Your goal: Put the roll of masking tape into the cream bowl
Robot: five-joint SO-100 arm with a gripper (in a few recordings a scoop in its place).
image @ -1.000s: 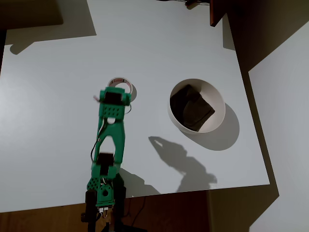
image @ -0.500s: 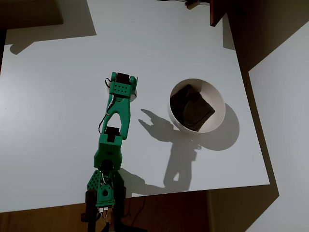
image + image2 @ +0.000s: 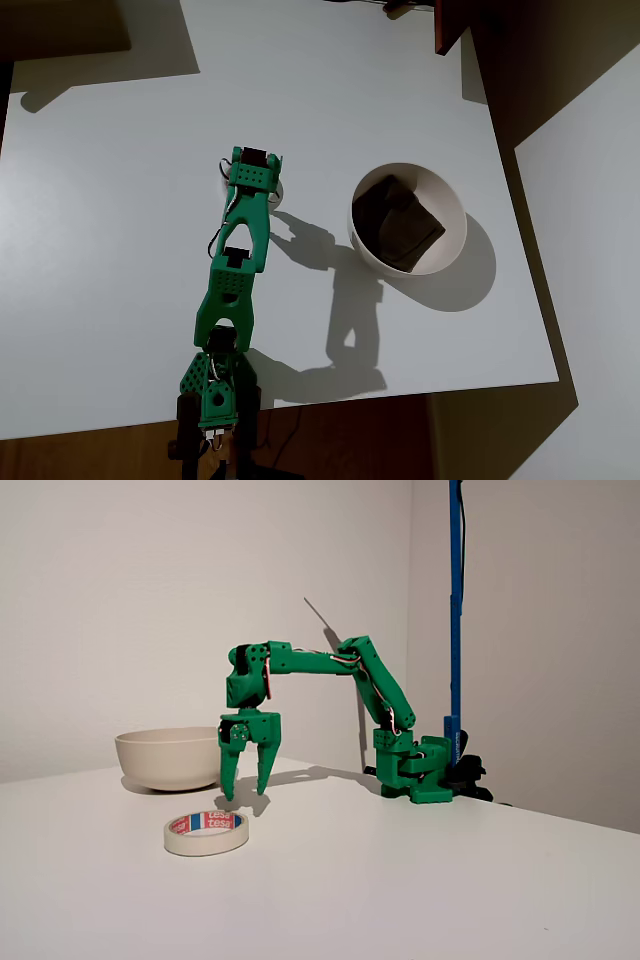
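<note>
One cream bowl [image 3: 452, 204] on white table [image 3: 120, 220], right of arm in overhead view; holds dark brown square patch [image 3: 398, 222], nothing else visible inside. Fixed view shows bowl [image 3: 166, 757] behind gripper, interior hidden. One roll of masking tape [image 3: 206, 833] lying flat on table, outside bowl, nearer camera than gripper in fixed view; in overhead view mostly hidden under gripper head. One green arm [image 3: 330, 662], gripper [image 3: 246, 785] pointing down, fingers spread moderately apart, holding nothing, tips close to table by tape; contact with tape unclear.
</note>
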